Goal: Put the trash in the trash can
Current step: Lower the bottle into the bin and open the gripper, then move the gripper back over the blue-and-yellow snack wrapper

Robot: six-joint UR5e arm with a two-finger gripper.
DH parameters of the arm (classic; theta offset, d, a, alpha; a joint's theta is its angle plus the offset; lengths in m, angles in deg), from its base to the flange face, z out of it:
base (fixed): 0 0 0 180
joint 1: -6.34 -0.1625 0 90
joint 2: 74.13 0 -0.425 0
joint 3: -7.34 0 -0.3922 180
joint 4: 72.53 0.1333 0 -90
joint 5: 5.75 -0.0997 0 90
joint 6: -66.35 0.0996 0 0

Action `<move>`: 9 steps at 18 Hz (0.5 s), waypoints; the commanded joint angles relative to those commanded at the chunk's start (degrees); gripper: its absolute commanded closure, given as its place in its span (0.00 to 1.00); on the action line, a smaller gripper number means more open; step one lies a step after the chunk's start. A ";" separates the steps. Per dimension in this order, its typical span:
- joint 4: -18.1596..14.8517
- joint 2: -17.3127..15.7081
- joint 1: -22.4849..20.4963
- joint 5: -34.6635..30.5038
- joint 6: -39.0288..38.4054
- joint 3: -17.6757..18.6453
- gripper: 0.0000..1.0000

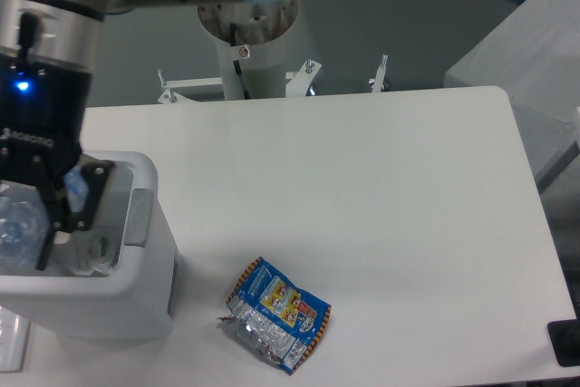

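Note:
My gripper hangs over the open top of the white trash can at the left edge of the view, partly cut off by the frame. Its fingers are shut on the clear plastic bottle, which sits above the can's inside. The blue-and-orange foil snack bag lies crumpled on the white table, to the right of the can and well away from my gripper.
A white paper wad with a green mark lies inside the can. The arm's base post stands behind the table's far edge. A dark object sits at the table's front right corner.

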 joint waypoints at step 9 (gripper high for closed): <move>0.00 -0.44 0.62 -0.26 0.09 4.41 0.07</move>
